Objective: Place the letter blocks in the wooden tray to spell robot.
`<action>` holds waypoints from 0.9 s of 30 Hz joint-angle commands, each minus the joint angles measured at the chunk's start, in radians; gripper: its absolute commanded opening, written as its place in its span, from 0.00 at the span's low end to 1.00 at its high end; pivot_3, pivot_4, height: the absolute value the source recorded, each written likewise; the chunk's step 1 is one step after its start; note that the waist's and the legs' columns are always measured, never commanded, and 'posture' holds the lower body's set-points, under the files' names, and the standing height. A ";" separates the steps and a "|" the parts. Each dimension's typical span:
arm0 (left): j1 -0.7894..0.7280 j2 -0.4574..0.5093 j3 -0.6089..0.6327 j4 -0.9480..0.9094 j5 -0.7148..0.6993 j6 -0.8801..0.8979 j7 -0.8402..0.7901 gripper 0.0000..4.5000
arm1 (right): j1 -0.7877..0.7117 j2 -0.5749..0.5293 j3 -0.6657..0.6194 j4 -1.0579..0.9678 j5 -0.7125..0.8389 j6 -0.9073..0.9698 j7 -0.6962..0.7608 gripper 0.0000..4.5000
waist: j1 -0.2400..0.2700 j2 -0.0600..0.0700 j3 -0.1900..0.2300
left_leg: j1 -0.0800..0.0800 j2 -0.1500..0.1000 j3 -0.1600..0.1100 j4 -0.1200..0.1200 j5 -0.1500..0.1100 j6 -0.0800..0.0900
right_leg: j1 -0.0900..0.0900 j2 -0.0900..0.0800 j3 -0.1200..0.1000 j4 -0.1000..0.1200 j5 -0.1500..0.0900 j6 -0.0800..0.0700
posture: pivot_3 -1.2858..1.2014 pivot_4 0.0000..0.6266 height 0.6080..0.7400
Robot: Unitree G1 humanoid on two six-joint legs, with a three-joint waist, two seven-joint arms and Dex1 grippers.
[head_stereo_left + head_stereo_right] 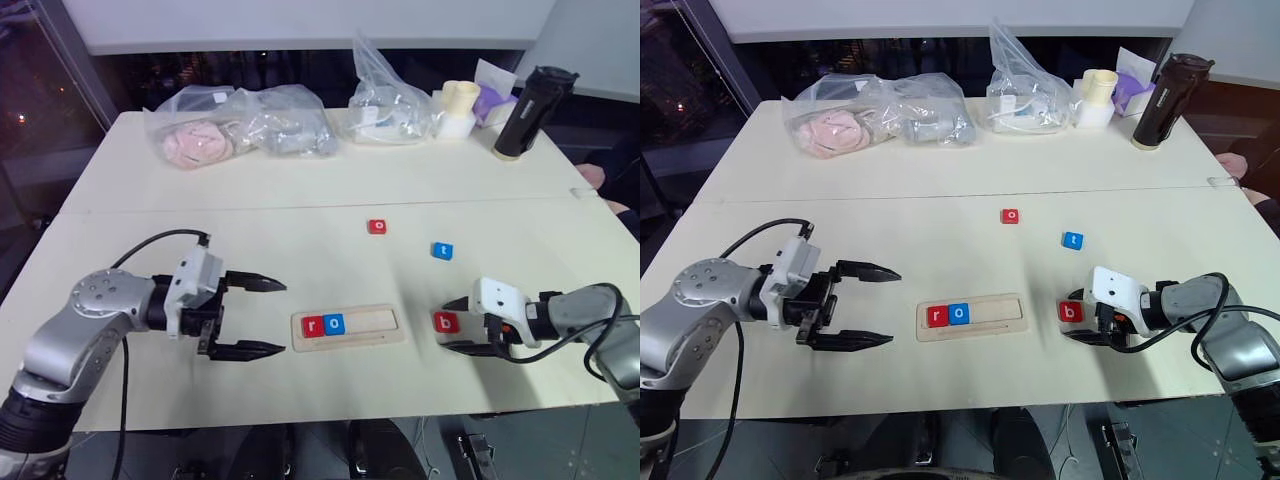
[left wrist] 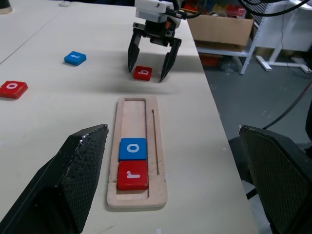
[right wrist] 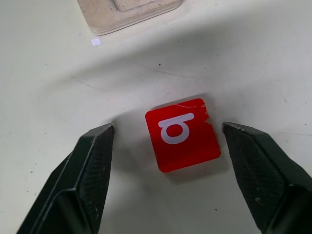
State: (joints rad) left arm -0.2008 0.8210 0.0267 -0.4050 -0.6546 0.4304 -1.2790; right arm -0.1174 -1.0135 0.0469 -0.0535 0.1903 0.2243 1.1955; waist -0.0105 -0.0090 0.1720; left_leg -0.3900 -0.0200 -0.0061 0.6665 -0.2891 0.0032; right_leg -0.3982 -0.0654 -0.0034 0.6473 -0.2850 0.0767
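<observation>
Progress: two of five letter blocks sit in the wooden tray (image 1: 348,327); three are left on the surface (image 1: 300,180), so the word is under halfway by my count.
Tray: lies flat near the surface's front edge, about mid-width, between the two arms.
Filled slots: red r block (image 1: 313,325) at the tray's left end, blue o block (image 1: 334,324) touching it on the right; the rest of the slot is bare wood.
Next letter, by my reading: red b block (image 1: 446,322), lying just right of the tray near the front edge.
Right pincer (image 3: 168,165): lowered over the b block, one finger on each side, jaws partly apart with a gap showing on both sides; it holds nothing yet.
Left pincer (image 1: 247,317): hangs left of the tray, pointing toward it, jaws spread wide and empty.
Still loose: red o block (image 1: 377,226) further back, past the tray toward the middle of the surface; blue t block (image 1: 442,250) to its right and a little nearer the front.
Order left: b, then o, then t, filling rightward.
Readable writing: white lowercase r, o, b, o, t on the blocks; no brand or other label can be read.
</observation>
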 commanded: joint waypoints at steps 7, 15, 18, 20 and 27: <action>-0.034 -0.005 -0.026 -0.008 0.015 -0.032 -0.031 1.00 | -0.049 0.013 -0.004 -0.083 0.015 0.093 -0.010 0.79 | 0.001 0.002 0.001 | -0.001 0.000 0.000 0.000 0.000 0.000 | -0.001 0.000 0.000 0.000 0.000 0.000 | 0.52 0.24 1.00; -0.043 -0.011 -0.033 -0.007 0.023 -0.037 -0.020 1.00 | -0.013 -0.003 -0.014 -0.036 -0.007 0.060 -0.002 0.79 | 0.003 0.002 0.001 | -0.001 0.000 0.000 0.000 0.000 0.000 | -0.001 0.000 0.000 0.000 0.001 0.002 | 0.52 0.24 1.00; -0.044 -0.012 -0.033 -0.010 0.025 -0.036 -0.014 1.00 | -0.013 -0.007 -0.018 -0.022 -0.004 0.055 0.004 0.79 | 0.002 0.002 0.001 | -0.001 0.000 0.000 0.000 0.000 0.000 | -0.001 0.000 0.000 0.000 0.001 0.002 | 0.52 0.24 1.00; -0.046 -0.014 -0.034 -0.009 0.028 -0.037 -0.010 1.00 | -0.018 -0.005 -0.013 -0.009 -0.008 0.047 0.006 0.79 | 0.003 0.002 0.001 | -0.001 0.000 0.000 0.000 0.000 0.000 | -0.001 0.000 0.000 0.000 0.001 0.002 | 0.52 0.24 1.00; -0.048 -0.021 -0.040 -0.018 0.034 -0.035 0.007 1.00 | -0.040 -0.001 0.011 0.066 -0.033 0.001 0.022 0.79 | 0.003 0.002 0.001 | -0.001 0.000 0.000 0.000 0.000 0.000 | 0.000 0.000 0.000 0.000 0.001 0.002 | 0.52 0.24 1.00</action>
State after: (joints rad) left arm -0.2408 0.8021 -0.0178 -0.4028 -0.6200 0.4063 -1.2760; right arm -0.1569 -1.0014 0.0543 -0.0168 0.1847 0.2368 1.2168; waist -0.0077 -0.0073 0.1730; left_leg -0.3907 -0.0203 -0.0061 0.6668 -0.2891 0.0032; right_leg -0.3985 -0.0654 -0.0035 0.6470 -0.2839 0.0788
